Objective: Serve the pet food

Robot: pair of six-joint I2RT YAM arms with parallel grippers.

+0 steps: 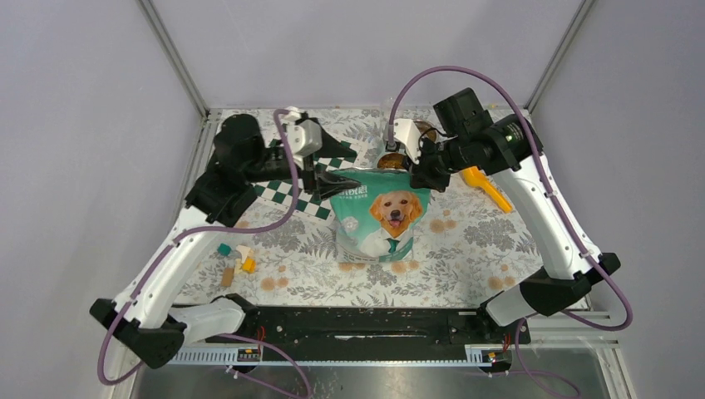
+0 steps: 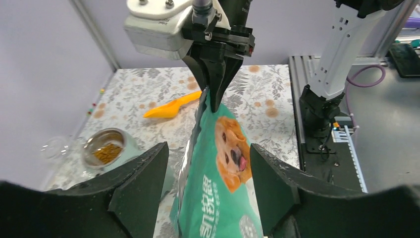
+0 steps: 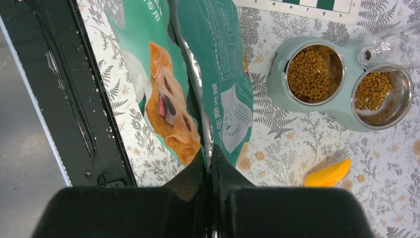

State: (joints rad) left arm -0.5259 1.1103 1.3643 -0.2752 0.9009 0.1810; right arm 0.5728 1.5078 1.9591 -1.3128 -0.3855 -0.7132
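Right gripper (image 3: pixel 208 162) pinches bag (image 3: pixel 163 99) top edge; my left gripper (image 2: pixel 208 148) is spread astride bag's 9 o'clock side. I see kibble (image 3: pixel 309 74) in both bowls (image 3: pixel 397 105) at bag's 12 o'clock.

Fixed high behind the arm bases (image 1: pixel 357 328) at 6 o'clock, the overhead camera looks down on the whole floral-clothed table (image 1: pixel 465 241). The left wrist camera sits low and close, sighting rightward along the tall teal-green bag printed with a golden dog (image 2: pixel 223 173). The right wrist camera peers steeply down its top edge from very near. All three share bag and orange plastic scoop (image 3: pixel 328 174); both wrist views catch the brown-orange pet food kibble (image 3: pixel 309 73).
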